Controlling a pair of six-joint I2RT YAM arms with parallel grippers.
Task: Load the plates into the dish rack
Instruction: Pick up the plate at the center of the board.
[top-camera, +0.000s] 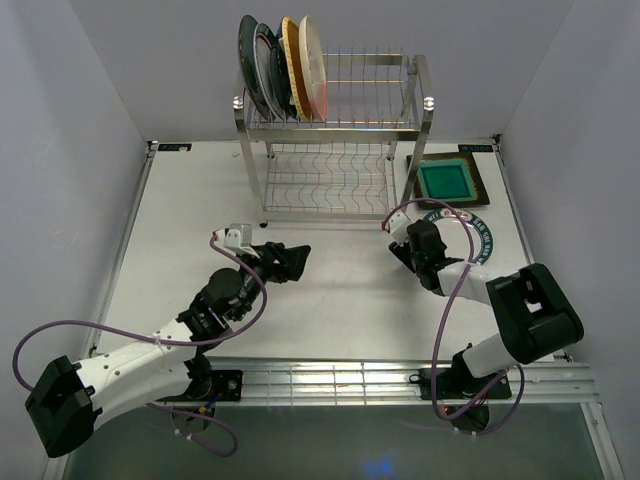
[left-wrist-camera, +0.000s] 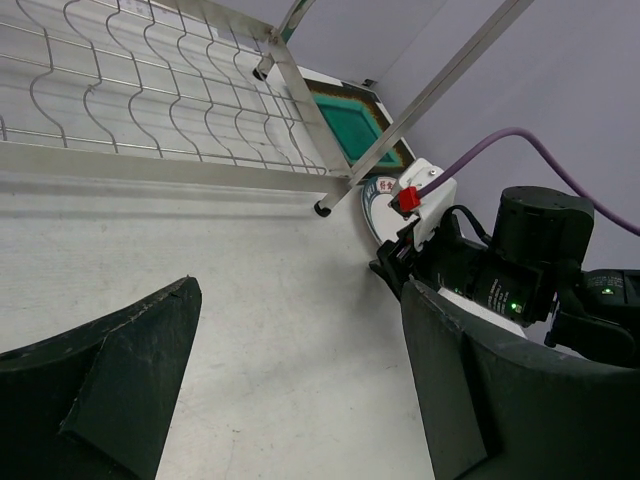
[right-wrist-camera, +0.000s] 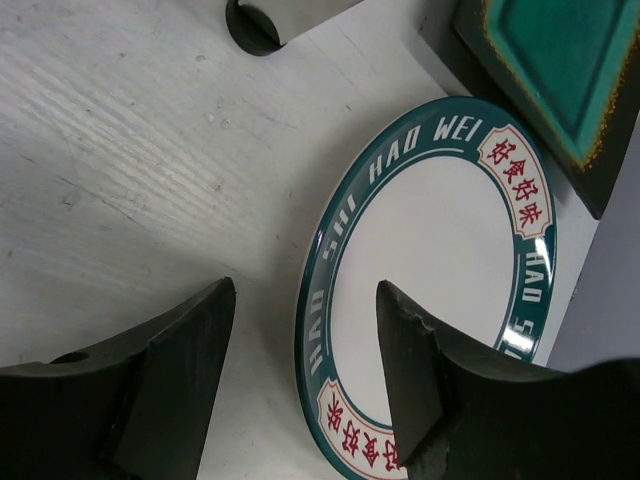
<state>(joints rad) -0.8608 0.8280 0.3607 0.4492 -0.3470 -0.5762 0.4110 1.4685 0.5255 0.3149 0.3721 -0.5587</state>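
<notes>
The dish rack (top-camera: 335, 140) stands at the back of the table, with several plates (top-camera: 285, 65) upright in the left end of its top tier. Right of the rack, a green square plate (top-camera: 446, 180) lies flat on the table. In front of it lies a white plate with a green lettered rim (right-wrist-camera: 440, 270). My right gripper (right-wrist-camera: 305, 290) is open and straddles this plate's left rim, one finger over the plate and the other over the table. My left gripper (left-wrist-camera: 300, 290) is open above bare table, in front of the rack, holding nothing.
The rack's lower shelf (left-wrist-camera: 150, 90) has nothing in it, and its front right foot (right-wrist-camera: 255, 20) stands close to the white plate. Grey walls close in the table on three sides. A metal rail (top-camera: 400, 375) runs along the near edge by the arm bases.
</notes>
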